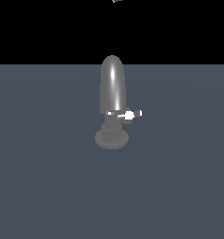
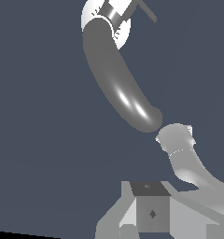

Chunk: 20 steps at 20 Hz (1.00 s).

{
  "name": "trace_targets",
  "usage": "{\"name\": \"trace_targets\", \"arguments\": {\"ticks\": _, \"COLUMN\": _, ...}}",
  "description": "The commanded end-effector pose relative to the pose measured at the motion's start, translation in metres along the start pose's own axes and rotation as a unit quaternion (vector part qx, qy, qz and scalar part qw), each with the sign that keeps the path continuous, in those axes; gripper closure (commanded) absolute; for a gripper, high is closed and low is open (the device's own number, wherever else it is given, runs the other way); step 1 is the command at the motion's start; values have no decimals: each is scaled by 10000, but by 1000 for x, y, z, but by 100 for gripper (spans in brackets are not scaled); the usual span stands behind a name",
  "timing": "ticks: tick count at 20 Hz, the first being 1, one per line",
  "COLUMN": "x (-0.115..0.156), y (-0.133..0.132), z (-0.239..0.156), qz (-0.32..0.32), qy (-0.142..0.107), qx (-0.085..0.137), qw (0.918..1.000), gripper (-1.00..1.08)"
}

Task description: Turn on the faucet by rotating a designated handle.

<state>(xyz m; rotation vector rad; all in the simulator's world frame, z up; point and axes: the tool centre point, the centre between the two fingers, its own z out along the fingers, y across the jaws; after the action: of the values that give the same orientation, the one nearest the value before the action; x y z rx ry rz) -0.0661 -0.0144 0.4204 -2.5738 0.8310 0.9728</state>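
Observation:
The faucet point(image 1: 112, 93) stands at the middle of the floor, a glossy grey arch-shaped spout on a round ribbed base point(image 1: 112, 138). Its handle point(image 1: 128, 114), a short thin lever with a bright white tip, sticks out from the neck toward the exterior view's right. The wrist view looks down on the faucet point(image 2: 118, 79) from high above, with the handle point(image 2: 146, 11) as a thin dark bar beside the base. Only a small grey sliver of my gripper point(image 1: 116, 1) shows at the exterior view's top edge, far above the faucet. Its fingers show at the wrist view's bottom edge.
The faucet stands on a flat blue-grey floor point(image 1: 48, 186) that fills the lower exterior view, with black background behind. In the wrist view a rounded white-grey arm link point(image 2: 179, 144) and my blocky grey gripper fingers lie beyond the spout's end.

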Motion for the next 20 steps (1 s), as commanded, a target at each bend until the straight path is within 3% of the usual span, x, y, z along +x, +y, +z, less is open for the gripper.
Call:
{"name": "trace_targets", "arguments": {"ticks": 1, "x": 14, "y": -3, "z": 0, "qz": 217, "qy": -251, "qx": 97, "qw": 9994, "gripper": 108}}
{"name": "trace_targets", "arguments": {"ticks": 10, "x": 70, "y": -10, "z": 6, "qz": 1043, "qy": -1204, "qx": 474, "qw": 9861, "gripper": 108}}
{"name": "trace_targets", "arguments": {"ticks": 20, "x": 132, "y": -7, "z": 25, "qz": 1988, "qy": -2294, "qx": 913, "qw": 9484, "gripper": 108}}
